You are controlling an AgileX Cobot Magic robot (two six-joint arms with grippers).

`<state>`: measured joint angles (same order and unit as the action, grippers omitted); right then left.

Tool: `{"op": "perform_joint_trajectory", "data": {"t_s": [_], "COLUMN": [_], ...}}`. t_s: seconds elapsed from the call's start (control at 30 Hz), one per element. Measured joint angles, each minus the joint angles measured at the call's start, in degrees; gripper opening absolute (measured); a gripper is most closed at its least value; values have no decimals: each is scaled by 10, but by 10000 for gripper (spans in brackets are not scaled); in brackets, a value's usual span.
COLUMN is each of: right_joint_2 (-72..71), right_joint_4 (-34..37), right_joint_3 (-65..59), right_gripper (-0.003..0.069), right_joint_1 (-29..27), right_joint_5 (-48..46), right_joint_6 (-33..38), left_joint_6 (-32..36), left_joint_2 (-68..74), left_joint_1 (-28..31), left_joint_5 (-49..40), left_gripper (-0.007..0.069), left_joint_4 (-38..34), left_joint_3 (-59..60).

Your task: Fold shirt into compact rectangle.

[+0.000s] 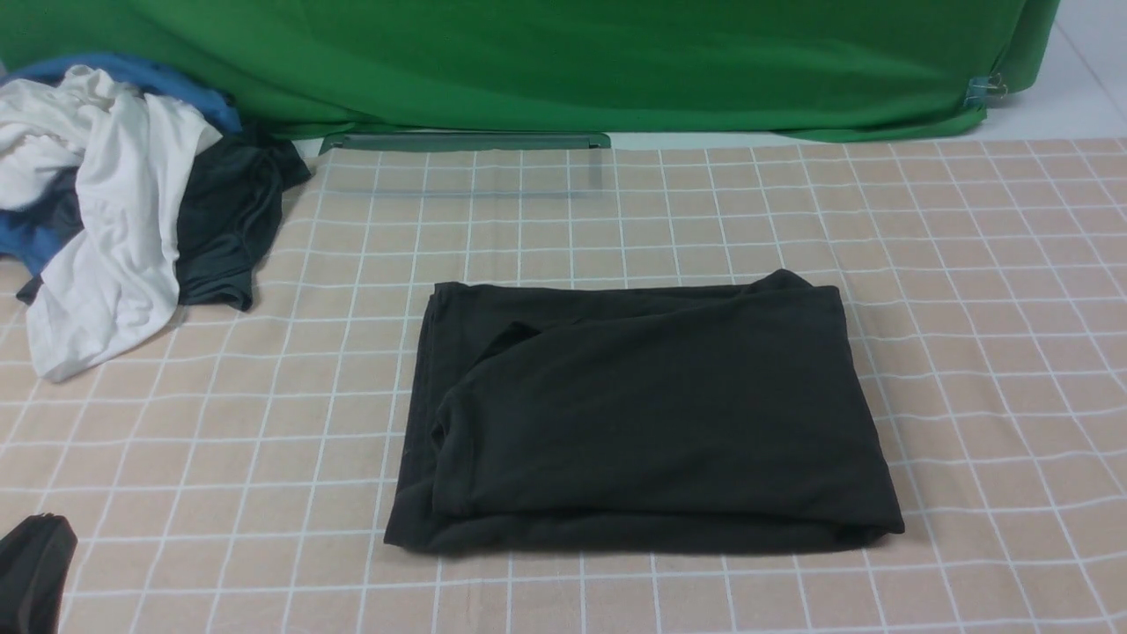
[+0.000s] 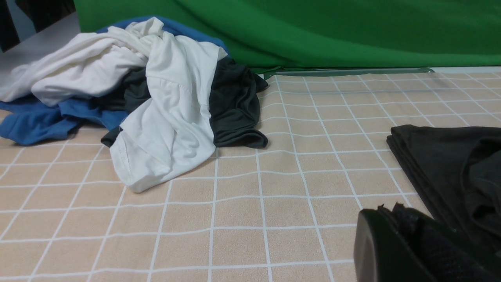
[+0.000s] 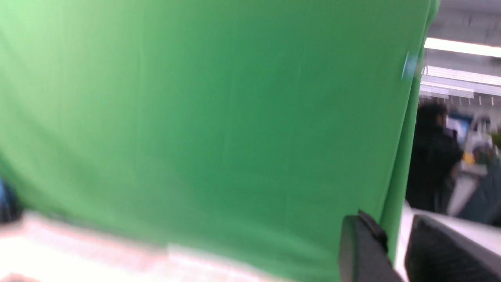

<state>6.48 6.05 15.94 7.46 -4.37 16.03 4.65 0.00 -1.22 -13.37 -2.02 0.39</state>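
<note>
The shirt [image 1: 647, 414] is lying folded into a rough rectangle at the middle of the worktop [image 1: 986, 352], which is covered in a beige cloth with a white grid. Nothing is touching it. Its layers are stacked with the fold edges showing along the left and near sides, and a loose flap is crossing the upper-left part of the top layer.

The left pincer [image 2: 395, 235] is held above the near left corner, well to the left of the shirt; its fingers are pressed together with nothing between them. The right pincer [image 3: 395, 250] is raised and pointing at the green backdrop [image 1: 563, 62], away from the worktop. Its fingers are standing slightly apart and nothing is showing between them.

Far left, a pile of clothes [image 1: 114, 202] in white, blue and dark grey is sitting well apart from the shirt.

The folding is looking close to finished, with both arms clear. To do this step well, the arms should be pulling away without brushing the stack. If any tidying is needed, the loose flap and the bulging far-right corner are the places to smooth flat.
</note>
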Motion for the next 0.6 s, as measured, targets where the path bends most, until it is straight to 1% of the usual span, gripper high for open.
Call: {"op": "perform_joint_trajectory", "data": {"t_s": [0.13,0.17,0.23,0.3,0.37,0.6], "right_joint_2": [-19,-21,-48,-61,-63,-65], "right_joint_4": [0,0,0,-2,-2,-2], "right_joint_3": [-102,-108,-156,-161,-164,-164], "right_gripper": [224,226,234,235,235,235], "right_joint_1": [-31,-32,-46,-51,-54,-55], "right_joint_5": [-9,-9,-33,-79,-101,-102], "right_joint_6": [15,16,19,21,24,27], "left_joint_6": [0,0,0,0,0,0], "left_joint_2": [0,0,0,0,0,0], "left_joint_1": [0,0,0,0,0,0], "left_joint_5": [0,0,0,-1,-1,-3], "left_gripper": [20,20,20,20,20,20], "left_joint_4": [0,0,0,0,0,0], "left_joint_3": [0,0,0,0,0,0]}}
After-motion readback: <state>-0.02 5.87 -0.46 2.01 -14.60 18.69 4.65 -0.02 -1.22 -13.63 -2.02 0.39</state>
